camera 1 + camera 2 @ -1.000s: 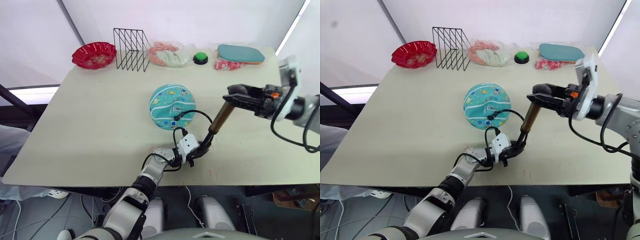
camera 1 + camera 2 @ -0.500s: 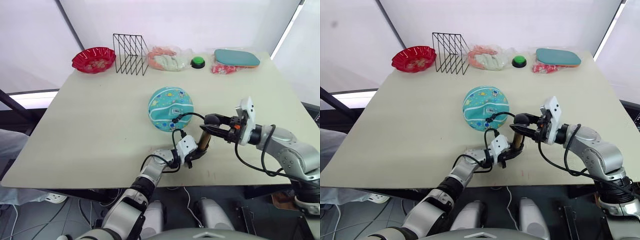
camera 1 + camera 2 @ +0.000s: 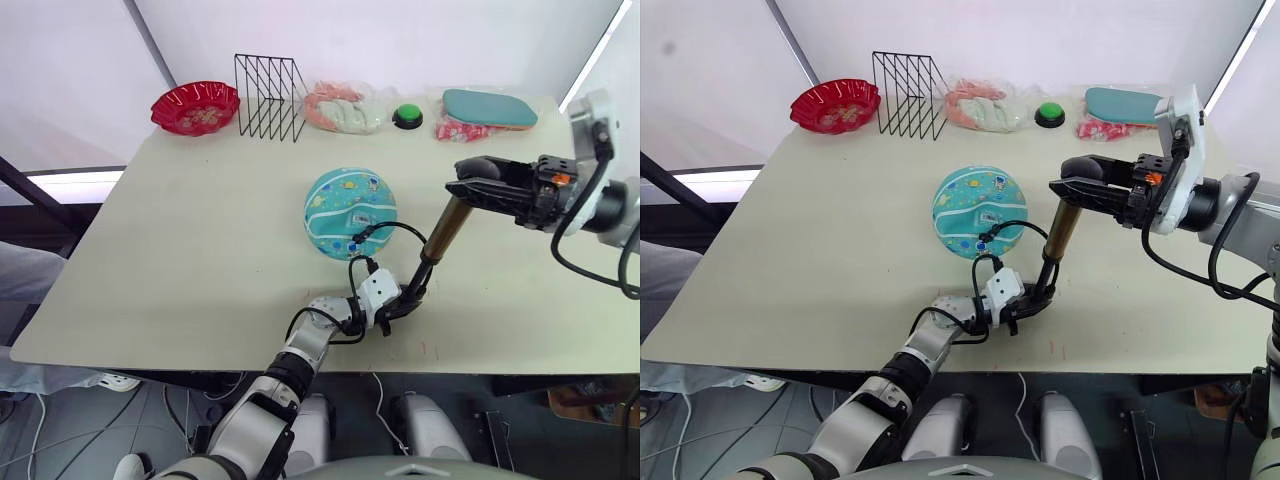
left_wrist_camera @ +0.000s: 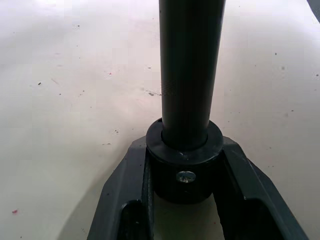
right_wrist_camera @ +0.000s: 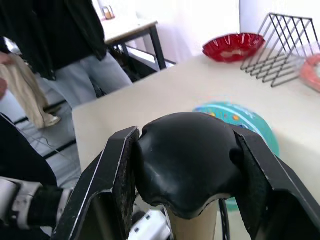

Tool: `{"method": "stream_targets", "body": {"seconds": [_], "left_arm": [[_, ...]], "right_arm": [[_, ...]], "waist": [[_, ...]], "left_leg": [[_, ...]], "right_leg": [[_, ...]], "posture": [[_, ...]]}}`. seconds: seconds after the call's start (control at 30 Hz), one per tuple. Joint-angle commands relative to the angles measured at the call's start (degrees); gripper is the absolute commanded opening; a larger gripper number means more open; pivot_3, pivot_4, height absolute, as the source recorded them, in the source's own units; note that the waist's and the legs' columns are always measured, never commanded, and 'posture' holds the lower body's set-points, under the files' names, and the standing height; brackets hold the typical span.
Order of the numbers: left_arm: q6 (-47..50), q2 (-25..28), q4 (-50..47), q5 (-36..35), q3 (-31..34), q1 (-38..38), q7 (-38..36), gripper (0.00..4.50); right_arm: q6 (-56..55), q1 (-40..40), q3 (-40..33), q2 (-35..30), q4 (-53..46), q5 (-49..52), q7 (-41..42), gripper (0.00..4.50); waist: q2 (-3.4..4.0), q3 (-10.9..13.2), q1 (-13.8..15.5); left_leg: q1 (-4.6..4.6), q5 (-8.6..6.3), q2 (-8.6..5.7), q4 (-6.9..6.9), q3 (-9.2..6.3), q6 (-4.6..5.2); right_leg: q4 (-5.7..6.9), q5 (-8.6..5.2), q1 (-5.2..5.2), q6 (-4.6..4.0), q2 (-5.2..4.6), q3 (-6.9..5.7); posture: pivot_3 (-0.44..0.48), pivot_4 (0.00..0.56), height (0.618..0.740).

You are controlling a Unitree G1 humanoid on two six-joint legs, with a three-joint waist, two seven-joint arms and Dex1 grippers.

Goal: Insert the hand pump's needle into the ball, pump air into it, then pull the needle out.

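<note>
While the teal rubber ball with white seam lines and cartoon prints [image 3: 349,212] rests mid-tabletop [image 3: 180,230], the bronze-gold metal hand pump with black end caps [image 3: 438,240] is propped at a slant just beside it so that a stroke can be driven along its length. Its lower cap is clamped by the left gripper [image 4: 184,180] against the tabletop, apparently to anchor the base. The black handle knob at the top is clenched by the right gripper [image 5: 185,160], raised as if the plunger were drawn out. The thin black hose [image 3: 385,228] is looped to the ball's near edge, where the needle seems seated, though the pin itself cannot be made out.
</note>
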Motion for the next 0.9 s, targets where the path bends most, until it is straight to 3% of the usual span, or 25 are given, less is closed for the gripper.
{"method": "stream_targets", "body": {"seconds": [0.03, 0.4, 0.7, 0.83, 0.9], "left_arm": [[1.8, 1.1, 4.8, 1.2, -0.5, 2.1, -0.3, 1.05], [1.8, 1.0, 4.5, 1.4, -0.3, 2.1, 0.0, 1.05], [2.6, 1.2, 2.9, 1.4, -0.3, 2.9, 0.3, 1.05], [3.0, 1.3, 2.5, 1.4, -0.4, 3.0, 0.2, 1.05], [3.1, 1.5, 2.5, 1.3, -0.3, 2.9, 0.1, 1.05]], "right_arm": [[-0.3, -0.8, -2.9, -1.8, -1.7, 1.2, -0.7, 2.04], [-10.1, 11.6, 10.5, 3.2, -1.2, -14.4, 4.8, 2.04], [-24.0, 19.9, 25.7, 11.0, 9.2, -32.6, 9.9, 2.04], [-26.3, 19.7, 25.5, 13.6, 11.7, -34.6, 10.8, 2.04], [-24.9, 17.6, 21.6, 12.8, 8.1, -32.0, 10.4, 2.04]], "waist": [[-0.02, 0.0, 0.0], [0.08, -0.4, -0.6], [-0.17, -0.9, -1.0], [-0.17, -0.9, -1.1], [-0.13, -0.9, -1.1]], "left_leg": [[0.0, 0.0, 0.0, 0.01, 0.0, 0.0], [0.36, 0.0, 0.06, 0.02, 0.06, 0.01], [0.93, -0.01, 0.16, -0.14, 0.11, -0.01], [1.04, -0.02, 0.2, -0.15, 0.14, -0.02], [1.05, -0.02, 0.24, -0.15, 0.1, -0.02]], "right_leg": [[0.0, 0.0, 0.0, 0.0, 0.0, 0.0], [0.05, -0.01, 0.25, 0.01, 0.07, 0.03], [0.02, -0.05, 0.67, -0.05, 0.16, 0.07], [-0.01, -0.06, 0.81, -0.06, 0.17, 0.08], [0.0, -0.07, 0.81, -0.06, 0.21, 0.05]], "posture": [[0.0, 0.15, 0.74], [0.0, 0.15, 0.74], [0.0, 0.15, 0.74], [0.0, 0.15, 0.74], [0.0, 0.15, 0.74]]}}
